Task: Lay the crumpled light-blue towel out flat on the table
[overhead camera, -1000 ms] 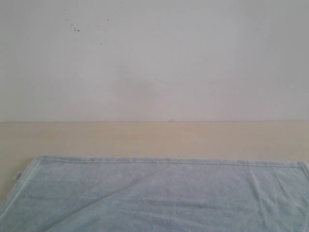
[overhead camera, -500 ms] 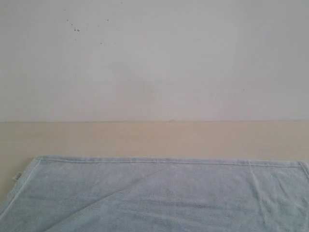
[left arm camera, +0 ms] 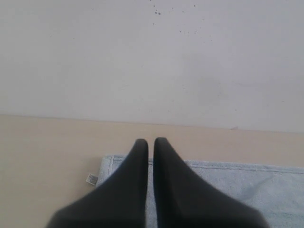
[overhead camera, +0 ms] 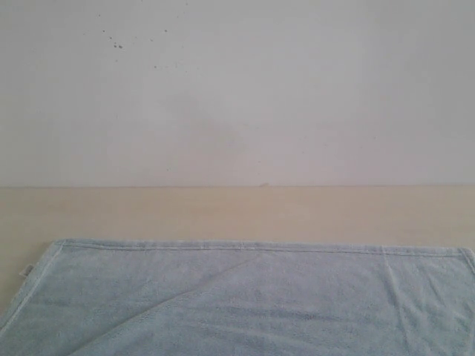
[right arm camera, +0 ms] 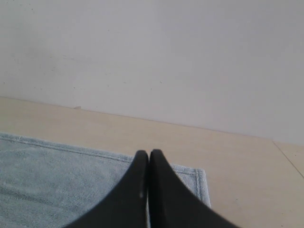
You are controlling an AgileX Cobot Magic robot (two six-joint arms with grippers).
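The light-blue towel (overhead camera: 245, 297) lies spread on the beige table (overhead camera: 223, 211), its hemmed far edge straight across the exterior view, with one shallow diagonal fold running toward the lower left. A small white label (overhead camera: 26, 270) sticks out at its left edge. Neither gripper shows in the exterior view. In the left wrist view my left gripper (left arm camera: 151, 141) is shut and empty, hovering over the towel (left arm camera: 247, 185) near its left corner and the label (left arm camera: 91, 179). In the right wrist view my right gripper (right arm camera: 149, 153) is shut and empty above the towel (right arm camera: 52, 185) near its right corner.
A white wall (overhead camera: 237, 96) with a few dark specks rises behind the table. Bare table surface runs between the towel's far edge and the wall, and beside both towel corners (right arm camera: 247, 190).
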